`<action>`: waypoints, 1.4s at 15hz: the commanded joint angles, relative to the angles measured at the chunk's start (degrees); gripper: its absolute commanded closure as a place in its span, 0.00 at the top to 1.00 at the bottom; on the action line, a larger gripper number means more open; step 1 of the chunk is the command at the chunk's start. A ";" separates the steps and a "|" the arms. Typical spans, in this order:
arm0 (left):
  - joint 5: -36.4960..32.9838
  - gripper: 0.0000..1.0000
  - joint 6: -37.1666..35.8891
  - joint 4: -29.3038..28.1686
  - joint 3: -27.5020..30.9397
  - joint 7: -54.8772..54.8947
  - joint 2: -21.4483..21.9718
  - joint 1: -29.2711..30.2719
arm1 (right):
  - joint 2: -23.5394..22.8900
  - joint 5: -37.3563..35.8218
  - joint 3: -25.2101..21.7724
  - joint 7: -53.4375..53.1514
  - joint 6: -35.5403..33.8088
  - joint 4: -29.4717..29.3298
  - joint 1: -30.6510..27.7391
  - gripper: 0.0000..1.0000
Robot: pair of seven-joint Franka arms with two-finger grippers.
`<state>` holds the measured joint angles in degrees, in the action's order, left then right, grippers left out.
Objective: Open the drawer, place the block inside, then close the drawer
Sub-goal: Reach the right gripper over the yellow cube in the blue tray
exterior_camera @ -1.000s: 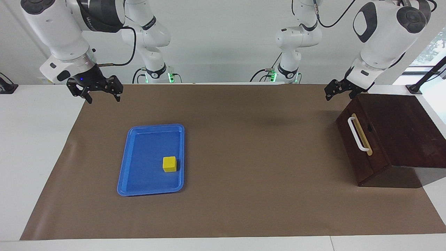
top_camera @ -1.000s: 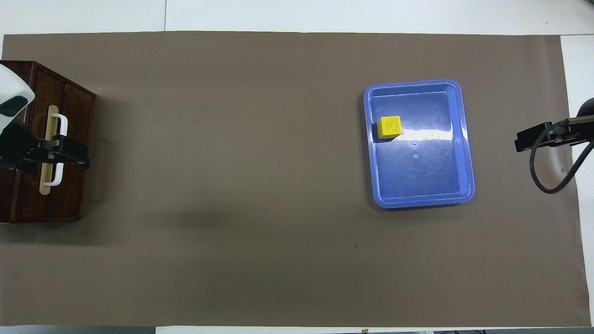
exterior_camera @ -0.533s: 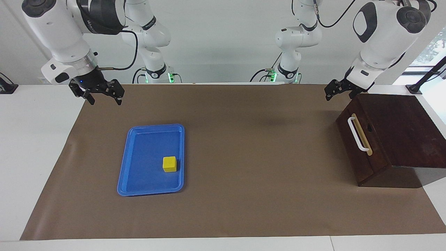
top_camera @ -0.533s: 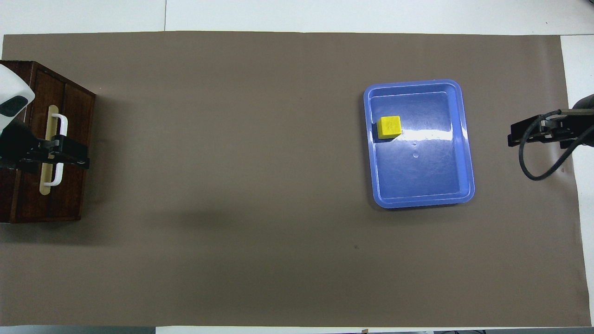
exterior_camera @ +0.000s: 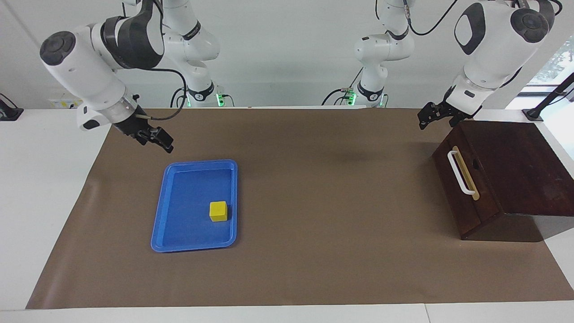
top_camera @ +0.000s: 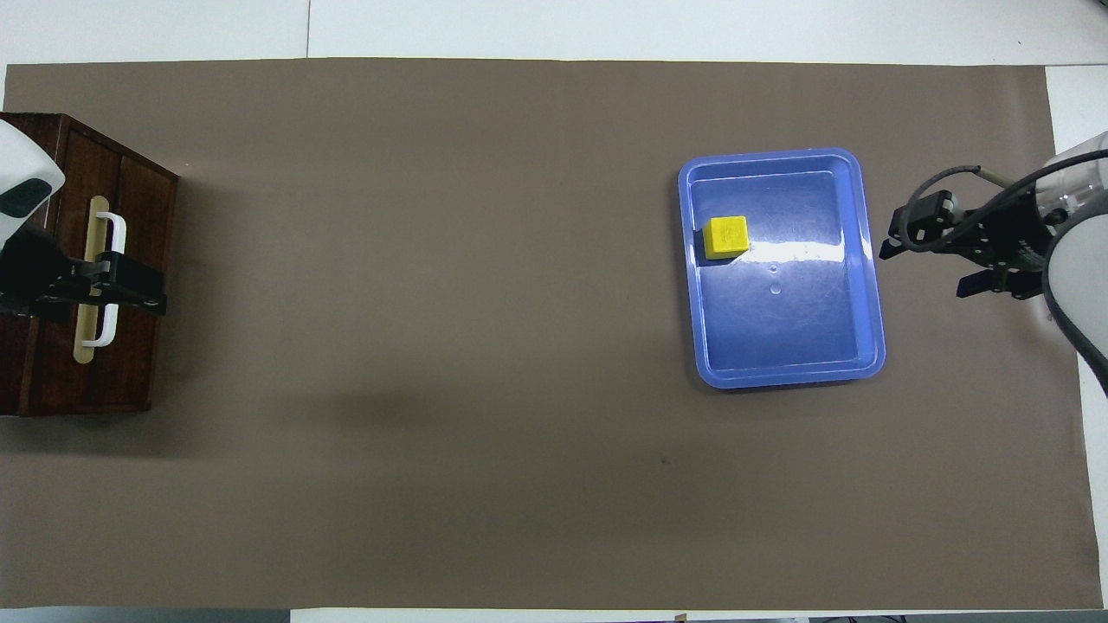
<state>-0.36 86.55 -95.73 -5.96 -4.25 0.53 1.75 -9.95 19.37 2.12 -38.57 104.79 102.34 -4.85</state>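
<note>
The yellow block (exterior_camera: 218, 211) lies in a blue tray (exterior_camera: 158, 215); it also shows in the overhead view (top_camera: 725, 236). The drawer (exterior_camera: 454, 190) of the dark wooden box is shut, its white handle (exterior_camera: 460, 172) facing the middle of the table; it also shows in the overhead view (top_camera: 138, 346). My right gripper (exterior_camera: 165, 144) is open and empty in the air over the mat, just beside the tray's rim that is farthest from the box. My left gripper (exterior_camera: 434, 120) is open and hangs in the air above the box's edge by the drawer front (top_camera: 138, 292).
The blue tray (top_camera: 783, 374) sits toward the right arm's end of the brown mat (exterior_camera: 323, 215). The wooden box (exterior_camera: 520, 166) stands at the left arm's end, partly off the mat.
My right arm has swung down and toward the tray, and its gripper has turned. The left arm, block, tray and drawer have not moved.
</note>
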 commanded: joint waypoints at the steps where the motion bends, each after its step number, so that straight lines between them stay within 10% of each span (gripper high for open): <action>1: 0.45 1.00 -0.86 0.01 0.43 0.21 0.71 -0.17 | -1.20 6.18 0.43 -10.88 6.90 5.23 -0.07 1.00; 10: 0.45 1.00 -0.86 0.01 0.43 0.21 0.71 -0.17 | -17.02 15.78 0.26 -20.23 9.74 -4.85 1.86 1.00; 21: 0.45 1.00 -0.77 0.01 0.43 0.21 0.71 -0.17 | -22.48 18.86 0.25 -21.37 10.00 -9.27 2.13 1.00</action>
<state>-0.36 86.55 -95.73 -5.96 -4.25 0.53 1.75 -30.89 37.01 2.32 -59.23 115.21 95.52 -2.60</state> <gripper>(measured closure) 0.000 0.000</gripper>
